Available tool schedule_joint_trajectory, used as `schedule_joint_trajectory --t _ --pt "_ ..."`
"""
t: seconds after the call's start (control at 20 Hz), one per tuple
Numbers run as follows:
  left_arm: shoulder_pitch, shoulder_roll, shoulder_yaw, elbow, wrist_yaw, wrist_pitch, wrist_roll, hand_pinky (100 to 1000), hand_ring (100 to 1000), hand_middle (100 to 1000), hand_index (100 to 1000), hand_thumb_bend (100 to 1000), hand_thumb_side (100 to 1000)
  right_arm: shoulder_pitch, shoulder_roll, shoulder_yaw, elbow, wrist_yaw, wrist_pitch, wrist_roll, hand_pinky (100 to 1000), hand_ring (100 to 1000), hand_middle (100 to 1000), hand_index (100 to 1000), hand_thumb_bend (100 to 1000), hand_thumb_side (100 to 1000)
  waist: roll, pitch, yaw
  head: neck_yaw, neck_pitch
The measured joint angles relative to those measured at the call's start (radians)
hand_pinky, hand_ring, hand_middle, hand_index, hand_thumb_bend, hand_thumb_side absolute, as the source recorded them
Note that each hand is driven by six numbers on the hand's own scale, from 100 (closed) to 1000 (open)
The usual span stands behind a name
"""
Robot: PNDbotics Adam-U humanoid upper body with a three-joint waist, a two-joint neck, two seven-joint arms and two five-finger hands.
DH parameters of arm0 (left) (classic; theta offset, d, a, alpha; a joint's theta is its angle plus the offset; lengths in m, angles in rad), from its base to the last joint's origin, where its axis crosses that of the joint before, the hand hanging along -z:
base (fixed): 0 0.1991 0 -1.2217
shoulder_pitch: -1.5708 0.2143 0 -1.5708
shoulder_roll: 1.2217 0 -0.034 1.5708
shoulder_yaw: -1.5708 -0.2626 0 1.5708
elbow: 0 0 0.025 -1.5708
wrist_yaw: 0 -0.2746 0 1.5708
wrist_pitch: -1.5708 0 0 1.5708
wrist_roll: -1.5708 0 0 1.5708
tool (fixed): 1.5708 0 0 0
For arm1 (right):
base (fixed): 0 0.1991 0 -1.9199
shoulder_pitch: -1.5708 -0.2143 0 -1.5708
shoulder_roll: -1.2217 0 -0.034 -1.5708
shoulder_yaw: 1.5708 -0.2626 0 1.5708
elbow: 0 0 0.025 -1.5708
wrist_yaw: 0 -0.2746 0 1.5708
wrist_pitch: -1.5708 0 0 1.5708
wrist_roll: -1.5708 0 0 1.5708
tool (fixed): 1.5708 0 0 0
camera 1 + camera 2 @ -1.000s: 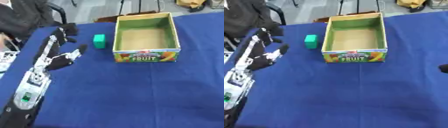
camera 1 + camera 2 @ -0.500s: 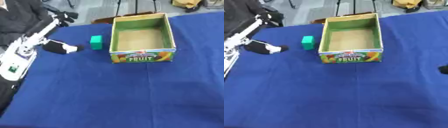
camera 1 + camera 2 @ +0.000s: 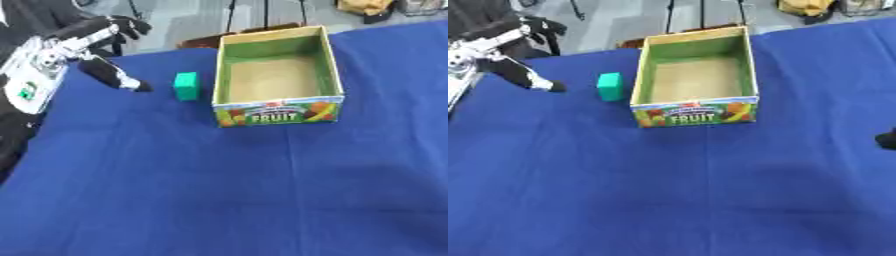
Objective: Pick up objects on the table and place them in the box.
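Table [image 3: 219, 200]: covered in plain blue cloth, grey floor beyond its far edge. Box [image 3: 273, 75]: open cardboard, green inside, "FRUIT" printed on the near wall, nothing visible inside. Green block [image 3: 185, 86]: on the cloth just beside the box's left wall. Left hand [image 3: 103, 70]: near the block, apart from it, fingers released, grasping nothing. Right hand [image 3: 886, 140]: a dark tip at the right edge; cannot tell its state.

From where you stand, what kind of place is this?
Probably a robot test or demo room, not a home: a table under a blue cloth, a staged cardboard fruit box beside one small green block, and a bare grey floor with equipment stands behind.
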Motion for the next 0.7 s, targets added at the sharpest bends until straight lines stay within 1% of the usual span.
schedule_joint_trajectory --t 0.15,0.25,0.3,0.5,0.7 --pt "-0.047 -0.048 -0.003 0.100 -0.078 -0.012 0.024 807 842 831 951 740 342 0.000 0.000 0.004 0.000 0.000 0.001 0.004 764 704 582 674 100 967 0.005 0.000 -0.007 0.004 0.000" --pt "-0.064 -0.071 -0.003 0.146 -0.114 -0.023 0.044 807 842 831 951 740 342 0.000 0.000 0.004 0.000 0.000 0.001 0.005 764 704 582 674 100 967 0.006 0.000 -0.009 0.007 0.000" --pt "-0.067 -0.079 -0.003 0.163 -0.127 -0.028 0.054 799 831 818 944 719 329 0.000 0.000 0.004 0.000 0.000 0.002 0.005 764 705 582 674 100 972 0.006 0.000 -0.010 0.008 0.000" --pt "-0.086 -0.118 -0.002 0.212 -0.175 -0.038 0.115 793 820 805 935 707 321 -0.001 0.000 0.010 0.000 0.000 0.005 0.010 764 705 582 674 100 973 0.019 0.004 -0.020 0.018 0.000" --pt "-0.091 -0.134 -0.002 0.245 -0.205 -0.045 0.166 781 801 784 921 689 311 -0.001 -0.001 0.011 0.000 0.000 0.006 0.013 765 705 582 674 100 978 0.024 0.006 -0.026 0.026 0.001"
